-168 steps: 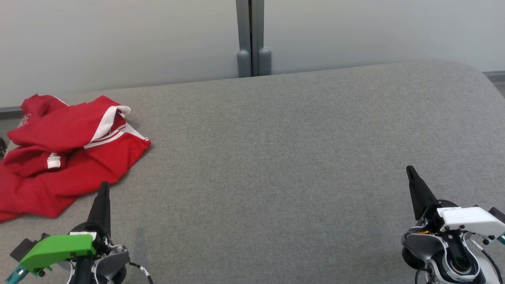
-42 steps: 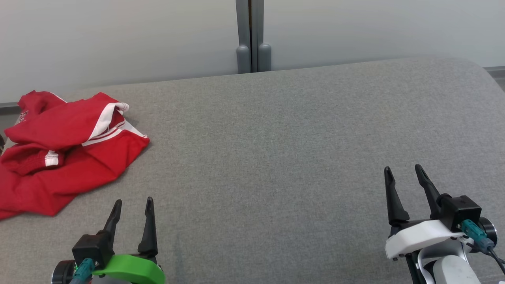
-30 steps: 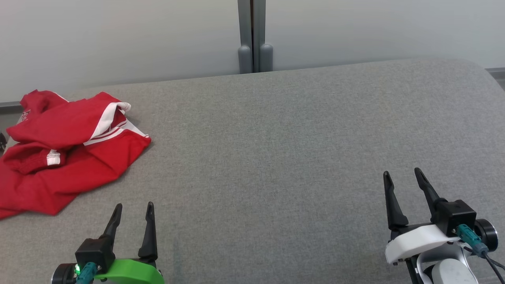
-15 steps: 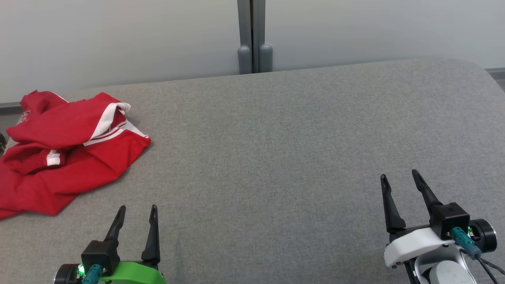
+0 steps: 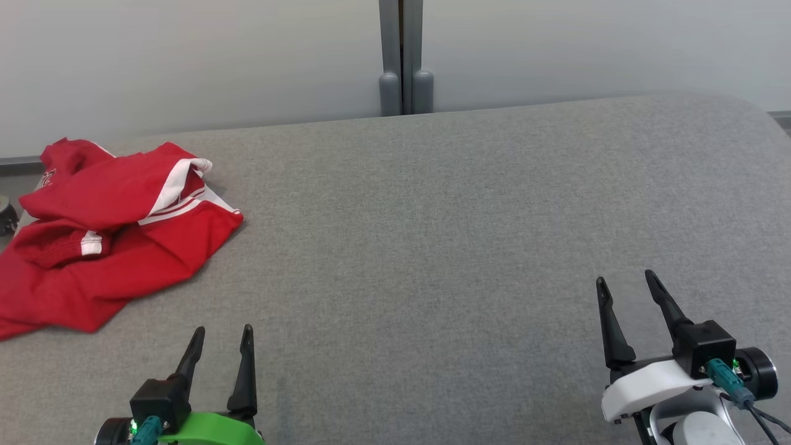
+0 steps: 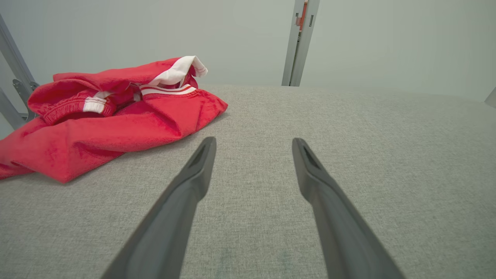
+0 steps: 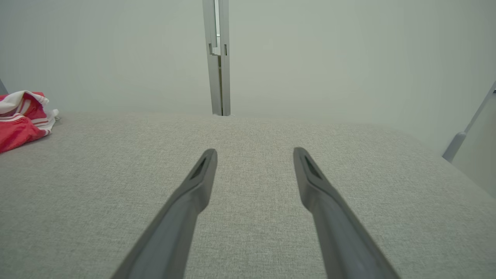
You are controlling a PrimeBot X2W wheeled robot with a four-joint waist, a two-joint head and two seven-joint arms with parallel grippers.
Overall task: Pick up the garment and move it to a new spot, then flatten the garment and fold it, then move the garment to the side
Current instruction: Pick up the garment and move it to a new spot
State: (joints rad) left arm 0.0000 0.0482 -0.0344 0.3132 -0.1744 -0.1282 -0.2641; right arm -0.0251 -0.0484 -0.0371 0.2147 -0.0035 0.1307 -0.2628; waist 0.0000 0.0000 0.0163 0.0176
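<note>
A crumpled red garment (image 5: 111,241) with white stripes lies in a heap at the far left of the grey padded table (image 5: 432,235). The left wrist view has the garment (image 6: 108,112) ahead and to the left of the fingers. My left gripper (image 5: 222,334) stands open near the table's front edge, below and to the right of the garment, with nothing between its fingers. Open and empty as well, my right gripper (image 5: 624,279) hovers at the front right, far from the cloth. A corner of the garment (image 7: 19,120) reaches into the right wrist view's left edge.
A pale wall with a grey vertical post (image 5: 405,59) runs behind the table. The table's right end curves down at a rounded corner (image 5: 760,117). A grey metal frame (image 6: 11,89) stands at the left beyond the garment.
The head camera has shifted a little, sliding the whole picture right. Both grippers have opened in nearly the same low places; the garment has not moved.
</note>
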